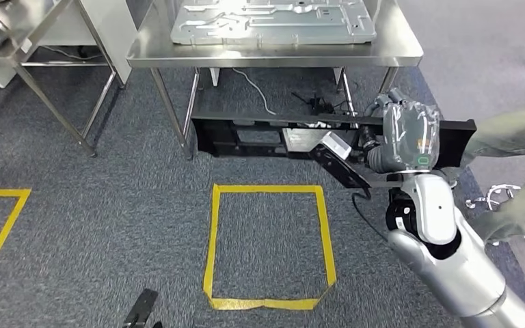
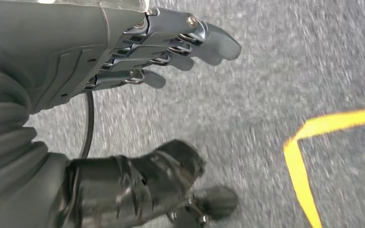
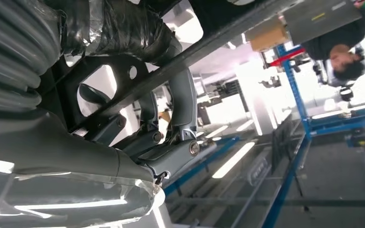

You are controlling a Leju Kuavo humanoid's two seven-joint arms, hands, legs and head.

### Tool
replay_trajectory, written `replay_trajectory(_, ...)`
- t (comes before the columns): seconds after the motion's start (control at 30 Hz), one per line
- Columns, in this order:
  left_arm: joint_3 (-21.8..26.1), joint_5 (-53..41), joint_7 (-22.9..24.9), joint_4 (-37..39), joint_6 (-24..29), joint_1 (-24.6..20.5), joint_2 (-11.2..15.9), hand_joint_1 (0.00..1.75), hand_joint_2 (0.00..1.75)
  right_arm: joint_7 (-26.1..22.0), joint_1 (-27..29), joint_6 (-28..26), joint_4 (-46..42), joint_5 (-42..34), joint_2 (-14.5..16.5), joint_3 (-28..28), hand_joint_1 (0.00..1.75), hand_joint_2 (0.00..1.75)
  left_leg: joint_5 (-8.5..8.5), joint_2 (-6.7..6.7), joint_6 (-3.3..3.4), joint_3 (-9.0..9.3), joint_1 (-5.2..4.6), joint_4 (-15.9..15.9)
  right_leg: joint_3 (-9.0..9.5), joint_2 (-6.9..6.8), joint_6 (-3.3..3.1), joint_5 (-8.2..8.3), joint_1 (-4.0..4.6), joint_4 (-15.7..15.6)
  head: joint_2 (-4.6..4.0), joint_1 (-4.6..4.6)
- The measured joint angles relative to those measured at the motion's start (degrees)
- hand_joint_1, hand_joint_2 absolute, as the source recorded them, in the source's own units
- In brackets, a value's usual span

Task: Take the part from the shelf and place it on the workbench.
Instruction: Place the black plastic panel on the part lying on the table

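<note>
The part is a long black frame with cut-outs, held level above the grey carpet just in front of the steel workbench. My right hand grips it near its right end; up close its fingers curl around a black bar of the part. A person's trouser legs show beyond the part's far right end. My left hand hangs over the carpet with its fingers held straight and nothing in it.
A large grey metal panel lies on the workbench top. A second steel table stands at the back left. Yellow tape marks a square on the carpet below the part. Cables trail under the workbench.
</note>
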Motion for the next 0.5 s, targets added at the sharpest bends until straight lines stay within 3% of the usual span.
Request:
replay_trajectory(0.07, -0.01, -0.02, 0.00, 0.00, 0.03, -0.13, 0.01, 0.00, 1.75, -0.01, 0.16, 0.03, -0.03, 0.00, -0.21, -0.26, 1.75, 1.75, 0.23, 0.00, 0.44, 1.56, 0.24, -0.92, -0.29, -0.15, 0.49, -0.51, 0.00, 1.82, 0.00, 0.17)
replay_trajectory(0.1, -0.01, -0.03, -0.01, 0.00, 0.03, -0.27, -0.01, 0.00, 1.75, -0.01, 0.12, 0.05, -0.05, 0.00, -0.33, -0.42, 1.75, 1.75, 0.14, -0.02, 0.60, 2.29, 0.34, -1.16, -1.49, -0.22, 0.66, -1.31, -0.05, 4.10, 0.00, 0.24)
replay_trajectory(0.2, -0.01, -0.03, 0.00, 0.00, 0.02, -0.43, -0.01, 0.00, 1.75, 0.01, 0.33, 0.15, -0.13, 0.01, -0.61, -0.93, 1.75, 1.75, -1.11, -0.03, 0.79, 3.64, 0.34, -1.19, -8.14, -0.28, 1.27, -4.79, -0.19, 13.36, 0.00, 0.36)
replay_trajectory(0.23, -0.01, -0.03, 0.01, 0.00, 0.02, -0.38, -0.01, 0.00, 1.75, 0.01, 0.47, 0.19, -0.13, 0.01, -0.69, -1.07, 1.75, 1.75, -1.67, -0.05, 0.72, 4.23, 0.37, -1.14, -9.85, -0.28, 1.51, -5.43, -0.30, 14.66, 0.00, 0.35)
replay_trajectory(0.27, -0.01, -0.03, 0.01, 0.00, -0.01, -0.33, -0.01, 0.00, 1.75, 0.01, 0.56, 0.22, -0.13, 0.01, -0.76, -1.17, 1.75, 1.75, -2.30, -0.07, 0.60, 4.98, 0.42, -1.07, -10.67, -0.29, 1.71, -4.97, -0.46, 14.05, 0.00, 0.35)
replay_trajectory(0.3, -0.01, -0.04, 0.01, 0.00, -0.03, -0.31, -0.03, 0.00, 1.75, 0.01, 0.61, 0.22, -0.14, 0.01, -0.85, -1.26, 1.75, 1.75, -3.01, -0.10, 0.44, 5.83, 0.51, -0.95, -10.66, -0.30, 1.93, -3.25, -0.67, 11.78, 0.00, 0.36)
replay_trajectory(0.37, -0.01, -0.05, 0.02, 0.00, -0.05, -0.34, -0.05, 0.00, 1.75, 0.01, 0.62, 0.24, -0.13, 0.01, -0.97, -1.40, 1.75, 1.75, -4.68, -0.20, -0.17, 7.26, 0.64, -0.49, -9.65, -0.36, 2.28, 2.54, -1.12, 5.05, 0.00, 0.42)
replay_trajectory(0.43, -0.02, -0.07, 0.05, 0.00, -0.04, -0.52, -0.04, 0.00, 1.75, -0.01, 0.63, 0.34, -0.12, -0.03, -1.03, -1.46, 1.75, 1.75, -6.05, -0.30, -0.98, 7.82, 0.62, -0.12, -8.98, -0.41, 1.72, 5.63, -1.12, 1.49, 0.00, 0.49)
replay_trajectory(0.5, -0.03, -0.11, 0.08, 0.00, -0.02, -0.68, -0.02, 0.00, 1.75, -0.10, 0.58, 0.44, -0.15, -0.03, -1.06, -1.49, 1.75, 1.75, -6.61, -0.34, -1.65, 8.19, 0.65, 0.10, -8.60, -0.34, 0.50, 5.24, -0.88, 1.33, 0.00, 0.49)
